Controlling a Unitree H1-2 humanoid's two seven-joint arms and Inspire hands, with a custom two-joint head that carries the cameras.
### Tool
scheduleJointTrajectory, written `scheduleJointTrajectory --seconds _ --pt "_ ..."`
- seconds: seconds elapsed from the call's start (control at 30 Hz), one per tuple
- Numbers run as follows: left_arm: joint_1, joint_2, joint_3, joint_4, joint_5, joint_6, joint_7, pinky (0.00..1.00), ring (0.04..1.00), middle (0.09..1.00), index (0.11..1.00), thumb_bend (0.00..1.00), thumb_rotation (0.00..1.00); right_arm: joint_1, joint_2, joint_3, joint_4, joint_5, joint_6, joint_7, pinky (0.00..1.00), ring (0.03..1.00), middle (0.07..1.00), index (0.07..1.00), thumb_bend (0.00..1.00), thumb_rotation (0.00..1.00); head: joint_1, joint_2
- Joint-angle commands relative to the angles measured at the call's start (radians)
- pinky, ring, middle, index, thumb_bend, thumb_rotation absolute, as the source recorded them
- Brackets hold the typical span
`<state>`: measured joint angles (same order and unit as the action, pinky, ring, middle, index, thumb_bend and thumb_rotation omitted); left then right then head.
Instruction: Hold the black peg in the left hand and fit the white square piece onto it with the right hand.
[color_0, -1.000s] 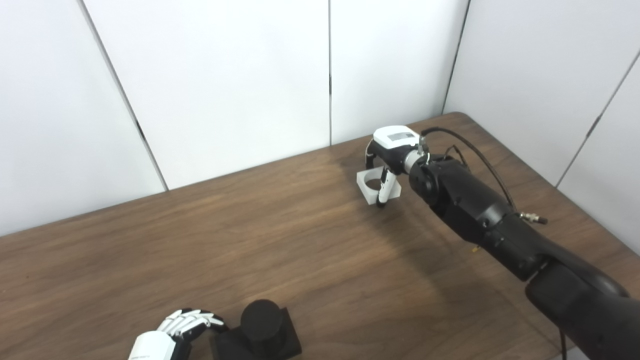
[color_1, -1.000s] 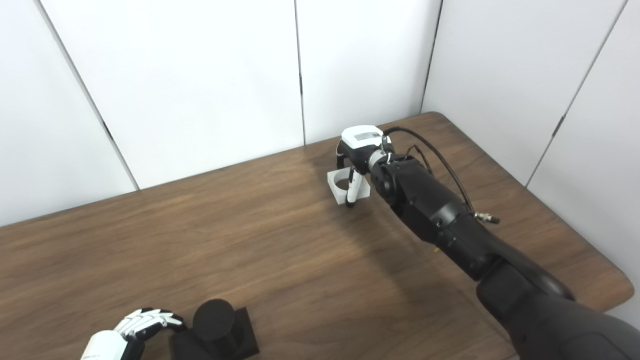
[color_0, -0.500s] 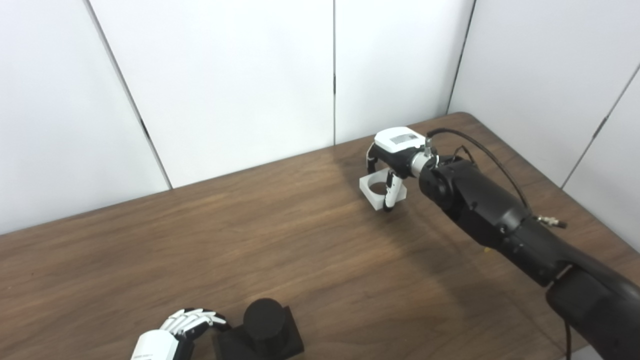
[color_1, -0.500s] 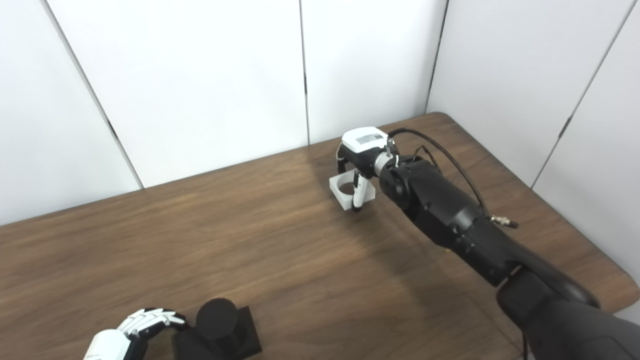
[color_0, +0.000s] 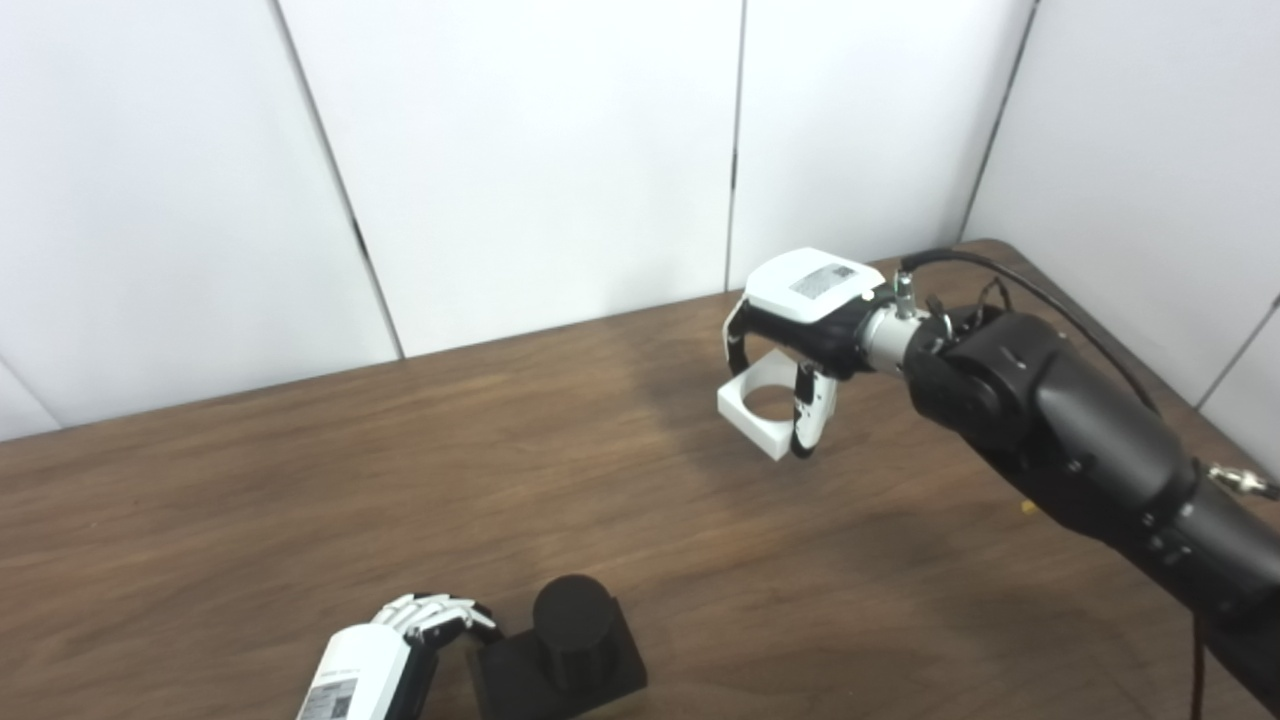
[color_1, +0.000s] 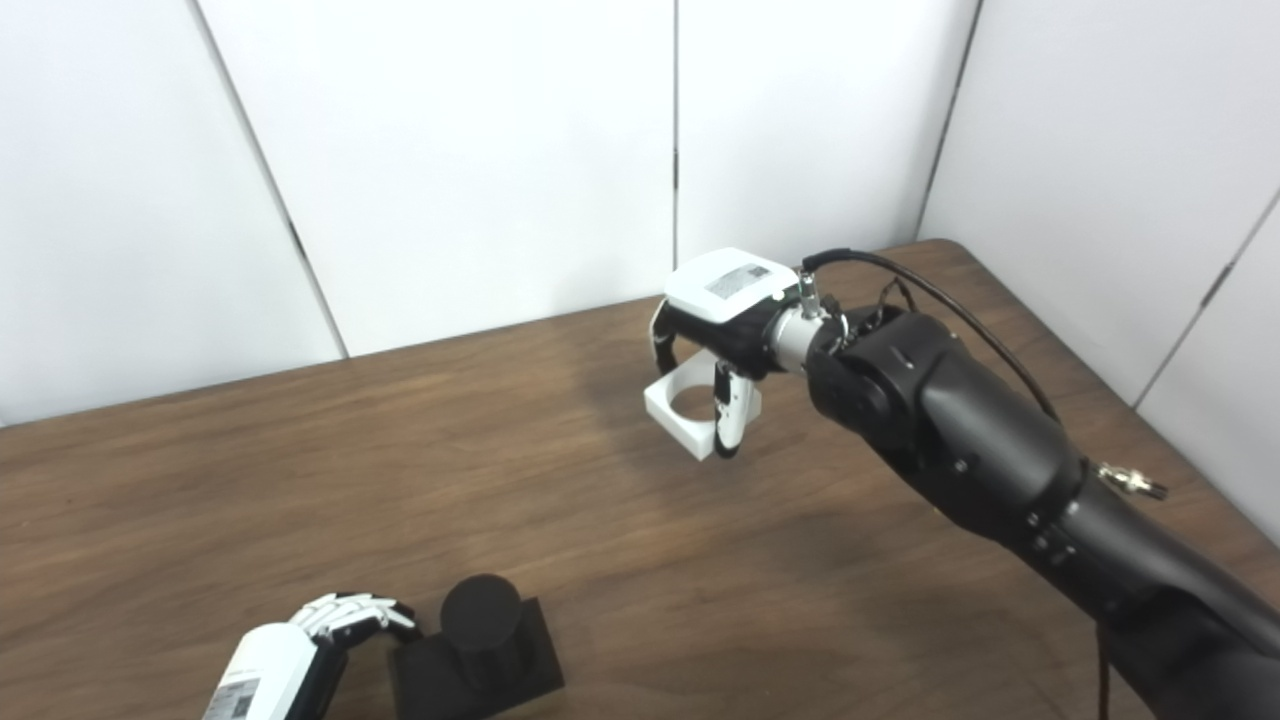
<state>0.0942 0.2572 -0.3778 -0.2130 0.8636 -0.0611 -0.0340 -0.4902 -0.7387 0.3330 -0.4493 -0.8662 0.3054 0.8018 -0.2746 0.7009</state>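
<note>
1. While the right hand (color_0: 800, 330) carries the white square piece (color_0: 768, 408) above the far right part of the table (color_0: 300, 480), the step in hand is judged to be the transfer toward the peg. The fingers are clamped on the piece from above, one finger (color_0: 810, 415) lying down its near right side. A shadow on the wood below suggests the piece is clear of the surface.

2. The round hole of the piece faces roughly upward, and the piece sits slightly tilted in the grasp.

3. The black peg (color_0: 573, 622) stands upright on its black square base (color_0: 560, 668) at the near edge of the table, left of centre and well apart from the white piece.

4. The left hand (color_0: 400, 640) rests just beside the left edge of the base, fingers curled toward it. Whether it is actually gripping the base cannot be told from either view. The peg is judged already held by its base.

5. Next move, as a judgement: keep a firm left-hand hold on the peg or its base, then bring the piece near and left until the hole lies directly over the peg.

6. Level the piece before lowering; a tilted hole is likely to catch on the peg's top rim.
</note>
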Motion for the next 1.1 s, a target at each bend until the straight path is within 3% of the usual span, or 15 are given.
scheduleJointTrajectory --seconds 0.0,0.23,0.47,0.8,1.07 --pt "0.005 -0.006 -0.024 -0.005 0.031 0.026 -0.056 0.85 0.772 0.720 0.483 0.52 0.05 -0.070 -0.005 -0.028 -0.074 0.015 0.005 0.060 0.84 0.873 0.775 0.488 0.52 0.13 0.004 0.005" --pt "-0.009 -0.016 -0.041 -0.030 0.051 0.084 -0.113 0.85 0.781 0.732 0.483 0.52 0.05 -0.127 0.036 -0.042 -0.169 0.085 0.041 0.217 0.85 0.893 0.785 0.487 0.52 0.13 0.055 0.074" --pt "-0.024 -0.029 -0.053 -0.056 0.073 0.137 -0.175 0.86 0.787 0.737 0.484 0.52 0.05 -0.174 0.090 -0.036 -0.237 0.101 0.057 0.300 0.87 0.877 0.773 0.486 0.52 0.13 0.087 0.118" --pt "-0.044 -0.049 -0.066 -0.070 0.074 0.178 -0.219 0.77 0.773 0.734 0.484 0.52 0.05 -0.201 0.150 -0.045 -0.316 0.134 0.052 0.325 0.99 0.878 0.779 0.485 0.52 0.13 0.146 0.185" --pt "-0.059 -0.067 -0.078 -0.086 0.087 0.212 -0.246 0.72 0.770 0.744 0.484 0.52 0.06 -0.220 0.190 -0.039 -0.333 0.153 0.060 0.330 1.00 0.892 0.789 0.485 0.52 0.13 0.200 0.232"
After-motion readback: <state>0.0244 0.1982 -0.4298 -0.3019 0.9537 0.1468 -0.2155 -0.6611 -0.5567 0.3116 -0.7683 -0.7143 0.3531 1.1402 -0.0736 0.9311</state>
